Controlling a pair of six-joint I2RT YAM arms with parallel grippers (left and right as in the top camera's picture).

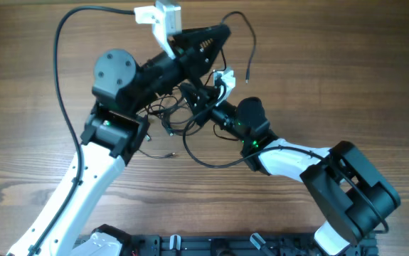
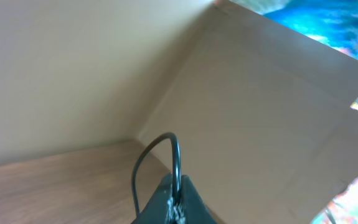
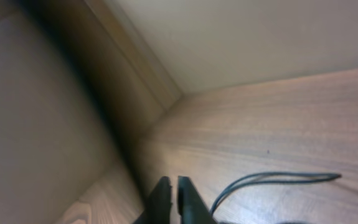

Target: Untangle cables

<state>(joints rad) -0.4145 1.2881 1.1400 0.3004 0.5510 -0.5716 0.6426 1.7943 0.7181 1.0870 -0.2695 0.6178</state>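
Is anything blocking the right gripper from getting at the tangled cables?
Nothing visible lies between them: the right gripper is already at the edge of the tangle. The left arm crosses above the tangle and hides part of it from overhead. The left gripper pinches one cable.

Setting: robotics lab test bench. Flat brown wood-grain tabletop (image 1: 33,57); two white-and-black jointed robot arms, left (image 1: 83,178) and right (image 1: 289,160), rising from a black mounting rail (image 1: 190,245) at the near edge; plain beige board panels (image 2: 259,112) enclosing the table.
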